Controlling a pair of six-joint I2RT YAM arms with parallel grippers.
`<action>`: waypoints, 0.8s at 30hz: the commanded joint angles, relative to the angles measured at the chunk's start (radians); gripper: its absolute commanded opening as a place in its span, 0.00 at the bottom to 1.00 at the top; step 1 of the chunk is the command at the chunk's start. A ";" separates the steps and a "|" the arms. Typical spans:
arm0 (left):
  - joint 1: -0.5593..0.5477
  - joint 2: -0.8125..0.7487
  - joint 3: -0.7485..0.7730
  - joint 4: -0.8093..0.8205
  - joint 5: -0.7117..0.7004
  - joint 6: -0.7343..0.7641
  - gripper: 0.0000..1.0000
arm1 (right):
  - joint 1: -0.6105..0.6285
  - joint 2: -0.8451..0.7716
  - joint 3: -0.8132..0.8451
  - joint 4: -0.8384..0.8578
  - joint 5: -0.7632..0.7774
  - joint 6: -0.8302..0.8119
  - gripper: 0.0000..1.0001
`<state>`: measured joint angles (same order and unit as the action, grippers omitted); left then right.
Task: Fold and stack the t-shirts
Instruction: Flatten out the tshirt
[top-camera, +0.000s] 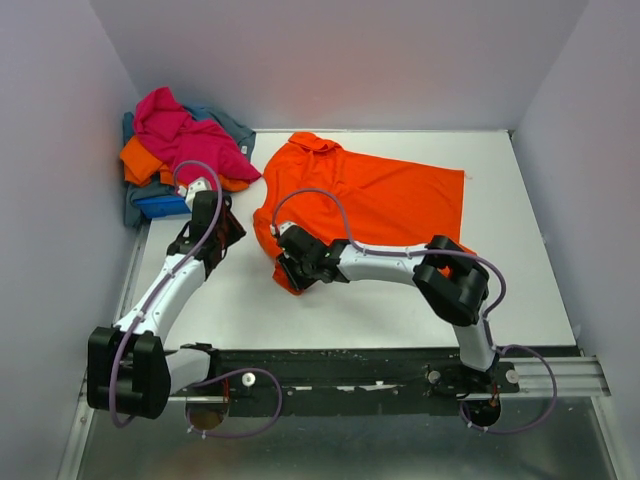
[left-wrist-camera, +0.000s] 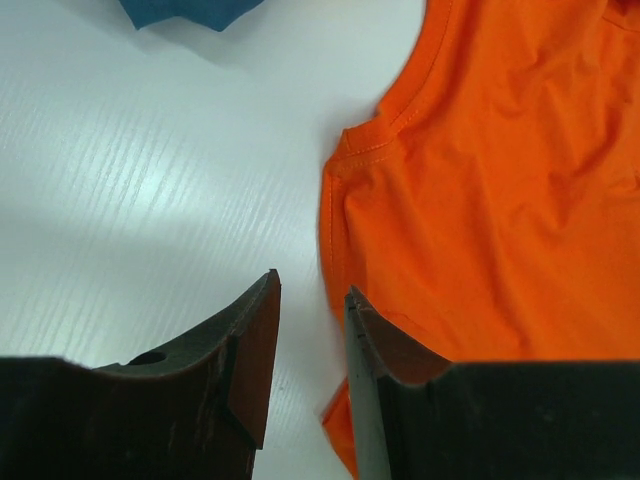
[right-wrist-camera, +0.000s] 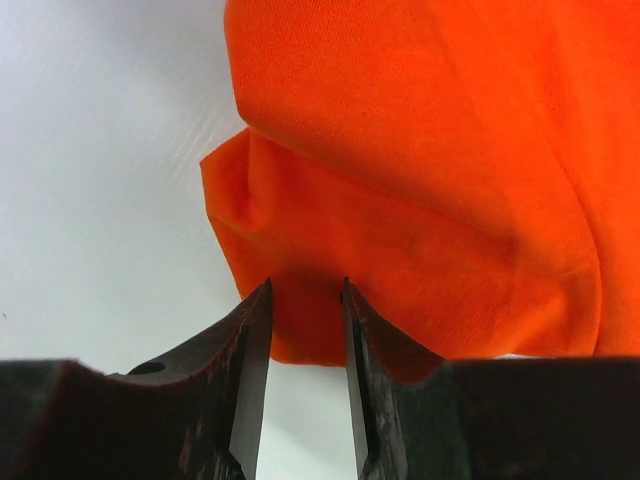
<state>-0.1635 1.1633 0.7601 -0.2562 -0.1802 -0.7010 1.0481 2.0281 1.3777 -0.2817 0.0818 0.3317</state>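
White surface (top-camera: 400, 300), faint streaks in the finish. Pale grey walls box it in: left wall (top-camera: 60, 150), back wall (top-camera: 340, 60), right wall (top-camera: 590, 180). Black mounting plate (top-camera: 340, 375) along the near edge, aluminium rail (top-camera: 560, 375) at its right end, grey sheet metal (top-camera: 400, 445) below.

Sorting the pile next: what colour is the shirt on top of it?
The top shirt is magenta-pink; the top external view shows it best.
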 joint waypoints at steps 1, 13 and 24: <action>0.005 0.029 0.008 0.008 0.025 0.000 0.43 | 0.006 -0.012 -0.026 -0.030 0.038 -0.011 0.43; 0.004 0.087 -0.039 0.081 0.099 -0.005 0.42 | 0.006 -0.287 -0.230 -0.039 0.062 -0.049 0.12; 0.002 0.065 -0.071 0.095 0.117 -0.005 0.42 | 0.015 -0.194 -0.122 -0.057 -0.087 -0.100 0.42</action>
<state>-0.1638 1.2495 0.7078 -0.1802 -0.0837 -0.7017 1.0481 1.7607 1.1915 -0.3038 0.0357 0.2596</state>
